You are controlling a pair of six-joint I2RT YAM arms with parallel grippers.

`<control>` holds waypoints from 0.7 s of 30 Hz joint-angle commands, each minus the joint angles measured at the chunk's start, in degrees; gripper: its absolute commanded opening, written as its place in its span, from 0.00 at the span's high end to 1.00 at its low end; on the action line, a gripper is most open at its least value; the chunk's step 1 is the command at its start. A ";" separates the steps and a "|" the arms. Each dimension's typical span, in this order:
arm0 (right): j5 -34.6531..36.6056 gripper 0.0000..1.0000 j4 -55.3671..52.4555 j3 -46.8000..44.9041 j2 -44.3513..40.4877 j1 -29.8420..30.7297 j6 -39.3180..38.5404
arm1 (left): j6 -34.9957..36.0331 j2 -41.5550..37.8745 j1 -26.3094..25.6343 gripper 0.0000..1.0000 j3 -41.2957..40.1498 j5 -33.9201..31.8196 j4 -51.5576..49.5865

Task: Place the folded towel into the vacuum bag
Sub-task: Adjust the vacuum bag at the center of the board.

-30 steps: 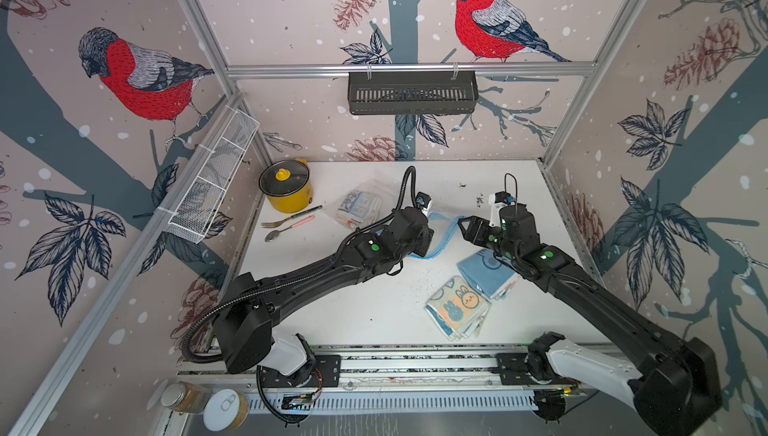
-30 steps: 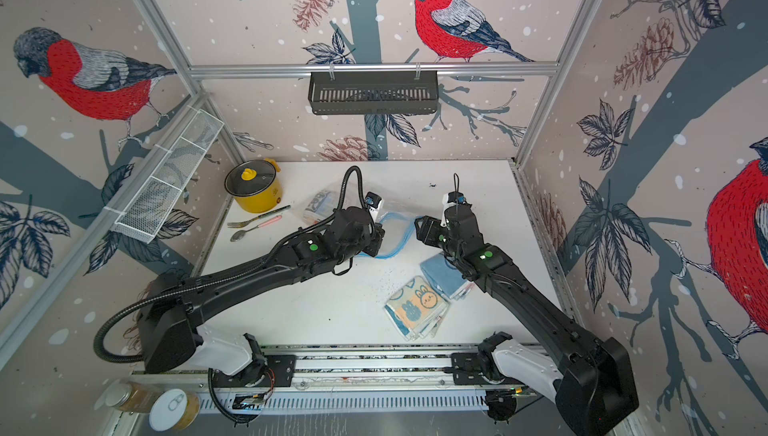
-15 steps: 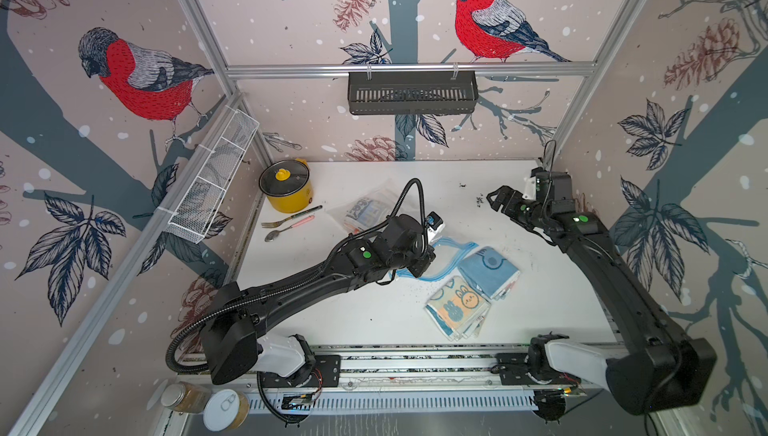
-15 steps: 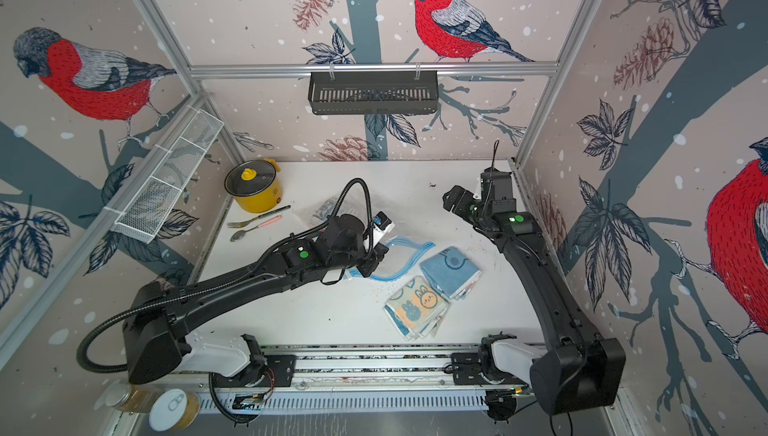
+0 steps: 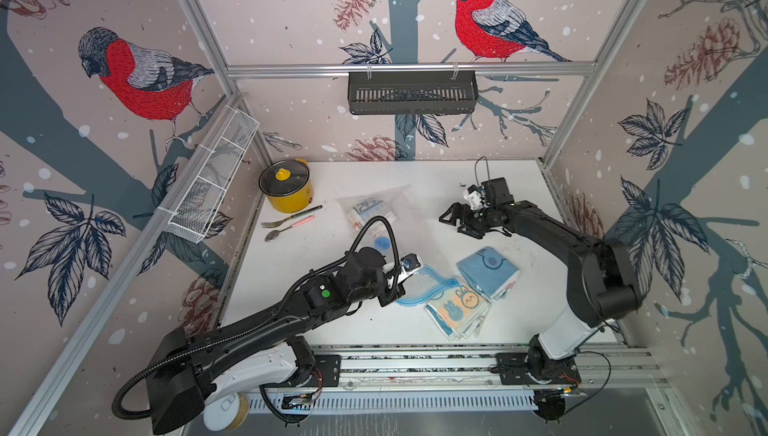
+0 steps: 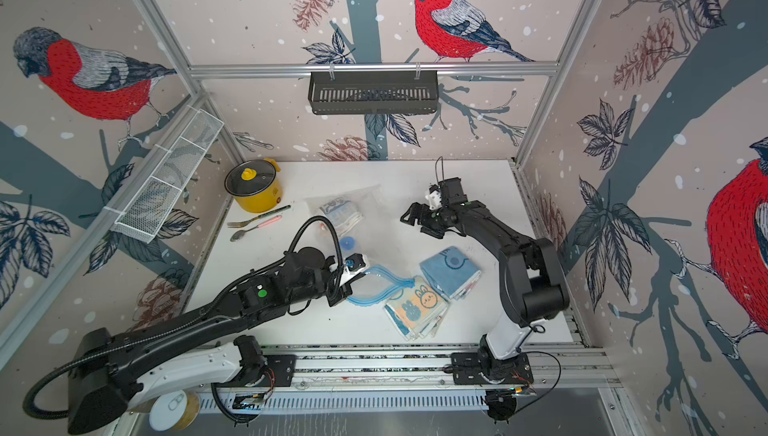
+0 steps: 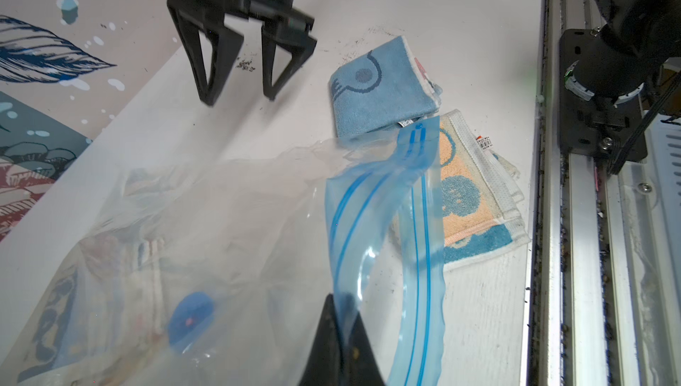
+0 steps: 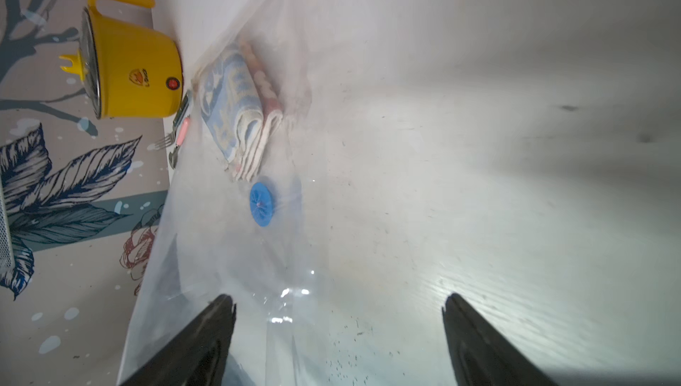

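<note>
Towel (image 8: 239,108) hazy inside vacuum bag (image 8: 228,255)

Brightness: both top views bright and even; white table (image 5: 436,180) nearly washed out.
Shadows: soft and pale on the table; grey shading across it in the right wrist view, away from the bag (image 8: 221,248).
Glare: white patch on the table beside the bag; small glints on its film.
Blur: left wrist view, right gripper (image 7: 240,100) smeared.
Distortion: top views, posts (image 5: 197,22) above the table splay outward.
</note>
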 commanded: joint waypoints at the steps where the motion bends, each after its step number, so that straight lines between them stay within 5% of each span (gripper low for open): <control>1: -3.49 0.11 5.94 2.72 5.56 2.28 -0.38 | 2.62 -0.36 -0.13 1.00 0.74 -3.56 4.48; 8: -6.26 0.24 14.34 5.04 12.31 5.09 3.61 | 0.96 -1.77 -0.13 1.00 2.20 -7.65 1.37; 21: -4.72 0.96 19.71 6.27 12.03 4.07 9.40 | 2.63 0.00 -0.52 1.00 4.52 -14.38 1.79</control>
